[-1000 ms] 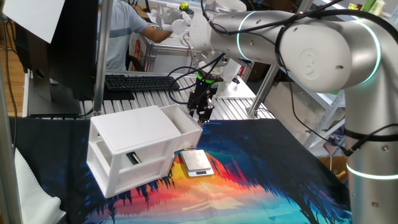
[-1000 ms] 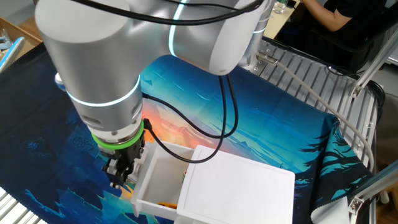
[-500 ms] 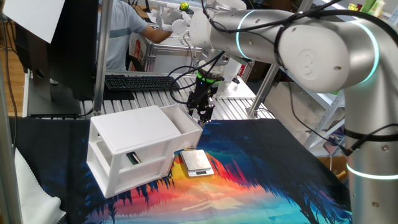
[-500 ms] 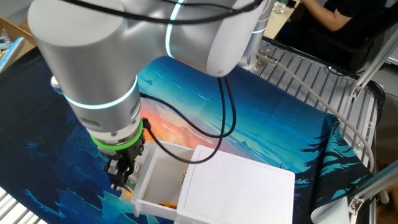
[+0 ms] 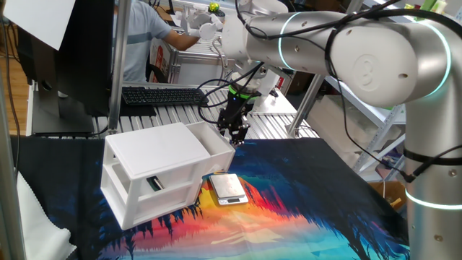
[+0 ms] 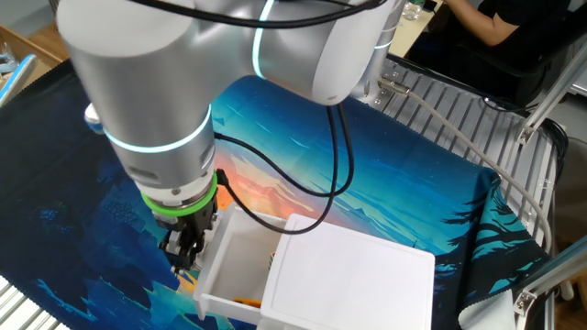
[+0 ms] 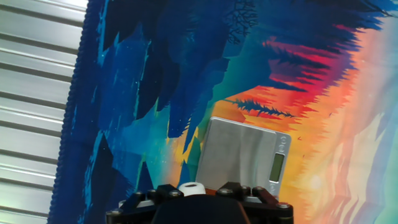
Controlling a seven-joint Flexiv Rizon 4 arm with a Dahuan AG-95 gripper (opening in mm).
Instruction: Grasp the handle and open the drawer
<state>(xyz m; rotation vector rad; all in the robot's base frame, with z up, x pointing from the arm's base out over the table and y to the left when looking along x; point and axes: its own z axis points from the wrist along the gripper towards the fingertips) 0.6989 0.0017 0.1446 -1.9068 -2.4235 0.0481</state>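
The white drawer (image 5: 216, 148) is pulled partway out of the top tier of the small white cabinet (image 5: 148, 148). In the other fixed view its tray (image 6: 240, 247) stands open beside the cabinet top (image 6: 353, 275). My gripper (image 5: 235, 136) hangs at the drawer's front end, and it also shows in the other fixed view (image 6: 186, 257). In the hand view the small white handle (image 7: 191, 186) sits between my gripper's (image 7: 193, 194) fingers with a small gap at one side. The gripper looks slightly open around the handle.
A flat silver scale (image 5: 228, 188) lies on the colourful mat just in front of the drawer, and it also shows in the hand view (image 7: 239, 152). A black keyboard (image 5: 162, 94) and a person are behind the table. The lower tier (image 5: 155, 184) is closed.
The gripper has shifted slightly toward the drawer front in the other fixed view. The drawer has not moved.
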